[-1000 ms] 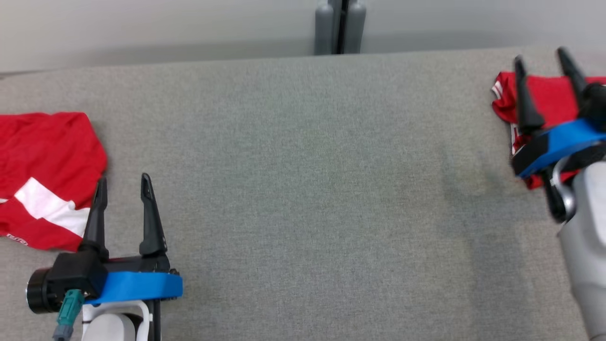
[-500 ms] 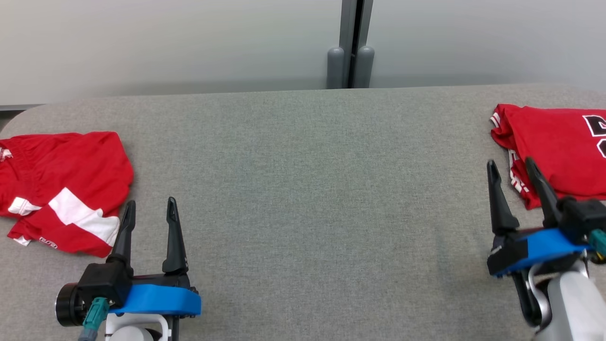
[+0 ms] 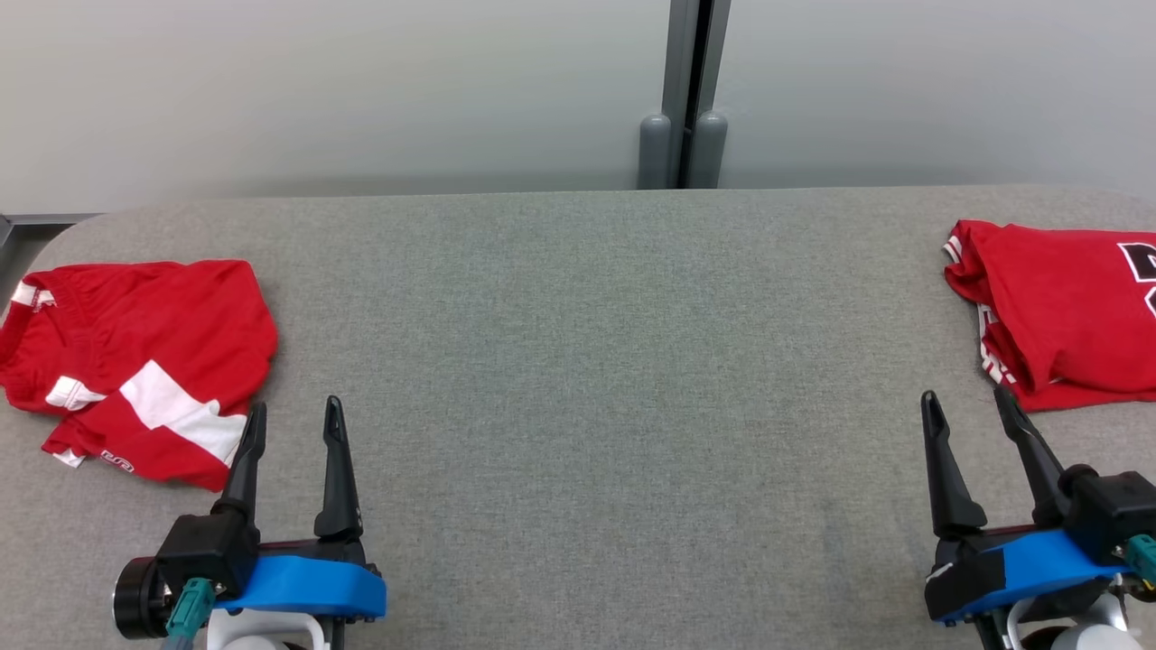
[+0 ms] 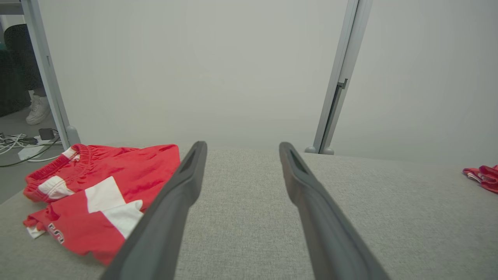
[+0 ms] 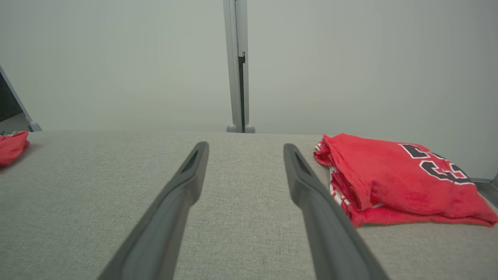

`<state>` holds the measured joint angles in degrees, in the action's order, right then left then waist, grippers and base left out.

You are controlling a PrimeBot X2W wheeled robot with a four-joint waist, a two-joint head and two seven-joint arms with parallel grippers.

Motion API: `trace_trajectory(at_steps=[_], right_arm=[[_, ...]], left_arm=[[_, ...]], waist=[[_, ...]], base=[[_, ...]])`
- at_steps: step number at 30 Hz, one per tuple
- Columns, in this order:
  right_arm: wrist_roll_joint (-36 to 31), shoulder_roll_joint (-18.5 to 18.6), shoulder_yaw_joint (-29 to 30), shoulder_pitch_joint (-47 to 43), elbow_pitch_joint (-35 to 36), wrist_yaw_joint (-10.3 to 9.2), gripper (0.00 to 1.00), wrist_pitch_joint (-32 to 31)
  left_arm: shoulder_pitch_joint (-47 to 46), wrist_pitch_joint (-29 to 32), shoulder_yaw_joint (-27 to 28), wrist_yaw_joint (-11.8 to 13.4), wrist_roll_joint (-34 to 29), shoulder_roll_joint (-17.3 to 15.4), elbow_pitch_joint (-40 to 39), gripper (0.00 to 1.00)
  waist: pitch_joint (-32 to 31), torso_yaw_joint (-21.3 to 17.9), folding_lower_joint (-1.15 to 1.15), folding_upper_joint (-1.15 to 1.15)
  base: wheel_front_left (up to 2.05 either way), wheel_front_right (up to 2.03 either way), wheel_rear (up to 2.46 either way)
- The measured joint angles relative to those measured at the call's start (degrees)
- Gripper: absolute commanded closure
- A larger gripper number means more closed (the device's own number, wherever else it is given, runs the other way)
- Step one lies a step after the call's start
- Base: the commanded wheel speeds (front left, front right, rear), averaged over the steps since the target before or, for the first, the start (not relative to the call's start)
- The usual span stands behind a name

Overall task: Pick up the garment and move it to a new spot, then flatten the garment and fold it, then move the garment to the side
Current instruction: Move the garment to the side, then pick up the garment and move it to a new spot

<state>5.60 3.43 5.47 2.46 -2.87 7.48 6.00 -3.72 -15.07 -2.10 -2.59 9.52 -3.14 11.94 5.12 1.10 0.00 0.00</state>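
Garment (image 3: 1057,307) now clear of right claw (image 3: 964,395)

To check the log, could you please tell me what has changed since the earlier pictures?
The right gripper, open, drew back off the jersey toward the robot. The head camera tilted up, shifting the whole view. Nothing was gripped or let go. The left gripper stayed open beside the shorts; both garments kept their places on the table.
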Motion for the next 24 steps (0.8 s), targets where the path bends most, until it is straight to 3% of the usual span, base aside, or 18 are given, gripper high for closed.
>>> trace_trajectory(at_steps=[15, 24], right_arm=[[0.0, -0.4, 0.4, -1.7, 1.6, 0.0, 0.0, -1.1], [0.1, -0.5, 0.0, -1.7, 1.5, 0.0, 0.0, -1.5]], left_arm=[[0.0, 0.0, 0.6, 0.0, -0.1, -0.1, 0.7, 0.0], [-0.3, 0.0, 1.2, 0.4, -0.1, -0.2, 0.5, 0.0]], waist=[[-0.1, 1.7, 0.0, 0.0], [0.0, 6.6, 0.0, 0.0]], base=[[0.0, 0.0, 0.0], [0.0, 0.0, 0.0]])
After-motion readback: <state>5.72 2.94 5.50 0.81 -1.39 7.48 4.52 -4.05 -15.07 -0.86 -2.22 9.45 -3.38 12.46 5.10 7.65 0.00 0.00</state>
